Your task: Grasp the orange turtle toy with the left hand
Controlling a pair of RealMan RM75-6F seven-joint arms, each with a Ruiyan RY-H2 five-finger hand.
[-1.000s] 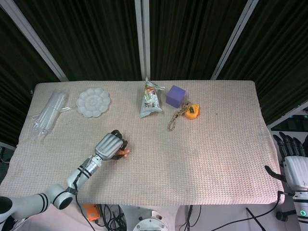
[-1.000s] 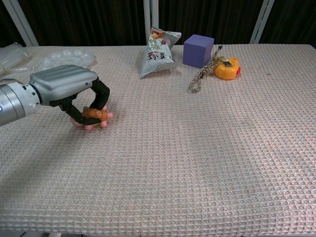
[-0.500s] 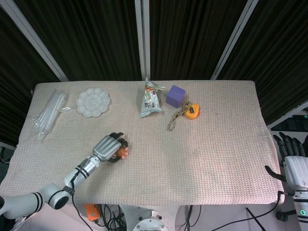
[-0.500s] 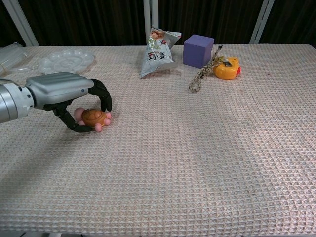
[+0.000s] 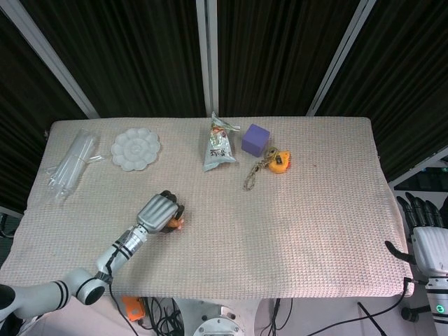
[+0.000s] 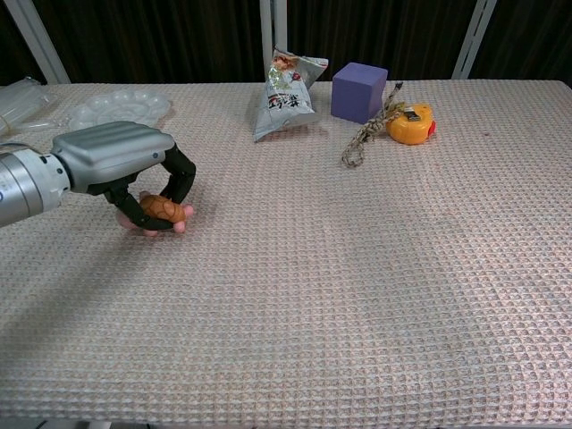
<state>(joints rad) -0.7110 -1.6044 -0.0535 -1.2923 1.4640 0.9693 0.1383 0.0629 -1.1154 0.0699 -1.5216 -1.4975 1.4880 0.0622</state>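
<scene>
The orange turtle toy (image 6: 163, 211) with pink feet lies on the left front of the beige cloth, also seen as a small orange spot (image 5: 175, 224) in the head view. My left hand (image 6: 117, 157) covers it from the left, dark fingers curled around the shell and gripping it; the same left hand (image 5: 157, 212) shows in the head view. Part of the turtle is hidden under the palm. My right hand (image 5: 425, 241) hangs off the table's right front corner, fingers straight and apart, holding nothing.
At the back stand a snack bag (image 6: 288, 82), a purple cube (image 6: 359, 91) and a yellow toy (image 6: 411, 123) with a braided cord. A white palette dish (image 6: 121, 109) and clear plastic tubes (image 5: 70, 164) lie at the back left.
Half a second ago the left hand's fingers were spread around the turtle; now they have curled in on it, and the hand and turtle have shifted slightly left.
</scene>
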